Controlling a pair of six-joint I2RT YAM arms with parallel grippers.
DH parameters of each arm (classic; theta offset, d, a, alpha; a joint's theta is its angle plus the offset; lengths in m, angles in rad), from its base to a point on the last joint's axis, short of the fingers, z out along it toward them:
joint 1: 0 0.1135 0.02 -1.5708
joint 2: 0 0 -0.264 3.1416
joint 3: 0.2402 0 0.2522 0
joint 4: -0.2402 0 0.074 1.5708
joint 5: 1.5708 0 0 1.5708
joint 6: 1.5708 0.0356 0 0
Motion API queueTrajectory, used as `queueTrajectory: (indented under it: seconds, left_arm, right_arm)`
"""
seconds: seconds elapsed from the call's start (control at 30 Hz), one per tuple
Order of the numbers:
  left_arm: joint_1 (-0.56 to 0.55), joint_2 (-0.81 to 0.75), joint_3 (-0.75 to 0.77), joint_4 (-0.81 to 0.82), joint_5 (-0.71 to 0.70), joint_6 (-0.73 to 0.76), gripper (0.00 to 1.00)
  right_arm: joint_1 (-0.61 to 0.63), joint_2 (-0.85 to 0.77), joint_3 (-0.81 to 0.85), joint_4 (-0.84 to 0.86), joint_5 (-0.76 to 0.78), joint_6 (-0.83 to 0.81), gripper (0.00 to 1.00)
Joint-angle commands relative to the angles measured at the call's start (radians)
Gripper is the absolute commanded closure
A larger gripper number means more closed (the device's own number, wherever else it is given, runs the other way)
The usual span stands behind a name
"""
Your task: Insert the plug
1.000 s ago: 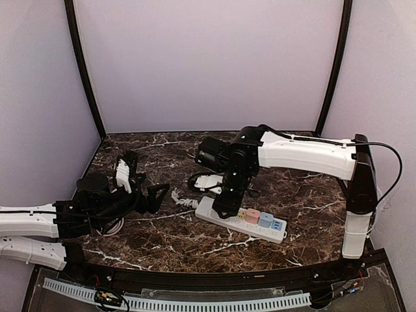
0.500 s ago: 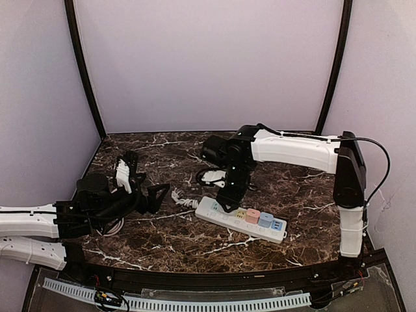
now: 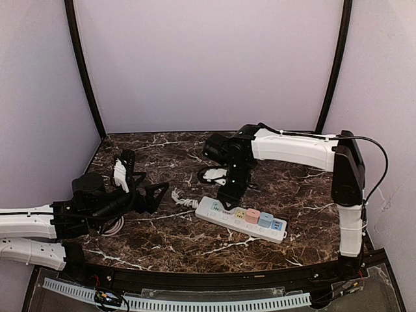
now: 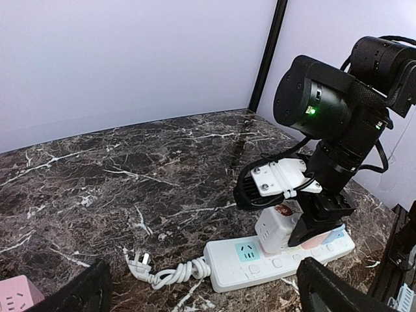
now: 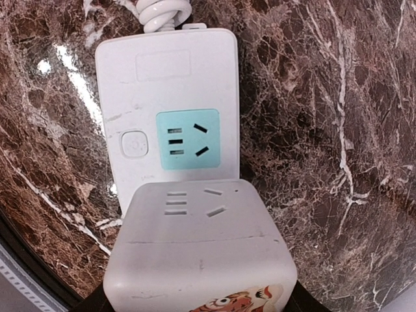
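Gripping the white plug [image 5: 198,253] in the right gripper [image 3: 227,200], low over the power strip [image 4: 260,265].
Clenched on the plug's sides with 2 fingers, just beside the teal socket [image 5: 188,138] at the strip's cord end; cannot tell whether seated or only touching. Over at the left of the marble table [image 3: 162,237], holding the left gripper [image 3: 140,180] spread wide on nothing, well apart from the strip, with the coiled cord [image 4: 166,273] between.
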Motion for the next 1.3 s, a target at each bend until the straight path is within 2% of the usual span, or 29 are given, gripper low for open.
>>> queueTrajectory:
  seconds: [0.0, 0.53, 1.27]
  left_arm:
    - [0.005, -0.011, -0.014, -0.001, 0.009, 0.001, 0.01]
    - [0.003, -0.018, -0.016, -0.01, 0.005, 0.003, 0.01]
    - [0.005, -0.026, -0.019, -0.016, -0.002, 0.003, 0.01]
  right_arm:
    - [-0.008, 0.002, -0.02, 0.02, -0.024, -0.006, 1.0]
    - [-0.01, -0.006, -0.072, 0.026, -0.022, 0.003, 1.0]
    - [-0.01, 0.051, -0.045, 0.021, -0.029, 0.001, 1.0]
